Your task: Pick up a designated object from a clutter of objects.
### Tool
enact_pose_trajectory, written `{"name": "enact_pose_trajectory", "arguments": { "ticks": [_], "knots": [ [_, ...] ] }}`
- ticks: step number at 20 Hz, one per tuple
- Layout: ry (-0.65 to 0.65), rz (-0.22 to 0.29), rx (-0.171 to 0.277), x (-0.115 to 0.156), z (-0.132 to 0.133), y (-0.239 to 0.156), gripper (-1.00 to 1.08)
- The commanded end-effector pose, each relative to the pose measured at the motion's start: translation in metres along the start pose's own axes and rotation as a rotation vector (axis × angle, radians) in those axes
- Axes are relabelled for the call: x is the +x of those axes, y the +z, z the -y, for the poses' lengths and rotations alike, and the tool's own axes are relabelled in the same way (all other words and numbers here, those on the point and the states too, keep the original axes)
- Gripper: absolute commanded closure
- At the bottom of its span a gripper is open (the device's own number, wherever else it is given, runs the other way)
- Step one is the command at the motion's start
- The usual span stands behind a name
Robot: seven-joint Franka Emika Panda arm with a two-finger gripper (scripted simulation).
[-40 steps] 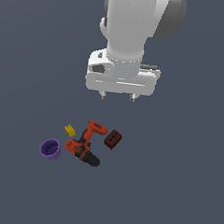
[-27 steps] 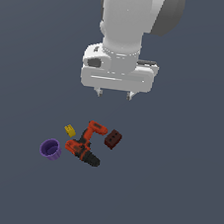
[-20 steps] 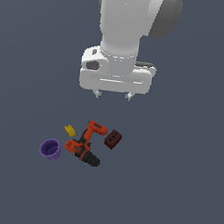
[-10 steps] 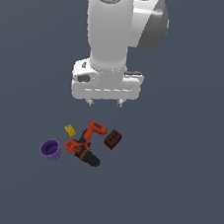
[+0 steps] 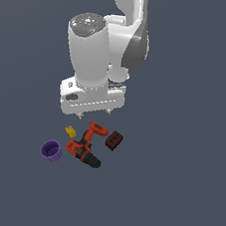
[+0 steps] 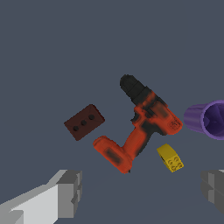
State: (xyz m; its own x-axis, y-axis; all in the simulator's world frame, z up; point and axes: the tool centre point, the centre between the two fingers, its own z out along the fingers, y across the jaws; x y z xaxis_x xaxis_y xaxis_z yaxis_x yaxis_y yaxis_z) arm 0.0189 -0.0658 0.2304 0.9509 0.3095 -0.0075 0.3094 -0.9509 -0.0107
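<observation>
Flat slate-blue ground [image 5: 175,193] fills both views, bare apart from a small cluster of objects. Nearest the wrist camera, the two grey ridged fingers [image 6: 70,192] of the white parallel gripper [image 6: 140,190] stand wide apart with nothing between them, released. Just beyond them lies the tiny yellow block with small dark marks [image 6: 170,158], the smallest piece, resting on the ground close beside the handle of the orange-and-black power drill [image 6: 142,127], apart from the fingers. The drill lies on its side, its orange battery foot toward the gripper and its black chuck pointing away. A dark red rectangular brick with three holes [image 6: 84,122] sits on the other side of the drill's handle from the yellow block, near but not touching it. A purple cup [image 6: 205,119] stands upright beyond the yellow block, its open mouth showing.

From the exterior view, the white arm hangs above the cluster, the gripper [image 5: 93,115] hovering over the yellow block [image 5: 71,131] and drill [image 5: 86,144], clear of them. The cup [image 5: 51,150] lies at the exterior view's left, the brick [image 5: 113,140] at its right.
</observation>
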Motion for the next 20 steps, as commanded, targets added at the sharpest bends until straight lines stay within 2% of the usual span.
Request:
{"name": "enact_pose_trajectory", "arguments": {
  "ticks": [1,20],
  "knots": [
    [-0.043,-0.002,0.001,-0.002,-0.011,0.013,-0.92],
    [-0.361,-0.008,-0.004,-0.037,-0.088,0.111,-0.92]
  ]
}}
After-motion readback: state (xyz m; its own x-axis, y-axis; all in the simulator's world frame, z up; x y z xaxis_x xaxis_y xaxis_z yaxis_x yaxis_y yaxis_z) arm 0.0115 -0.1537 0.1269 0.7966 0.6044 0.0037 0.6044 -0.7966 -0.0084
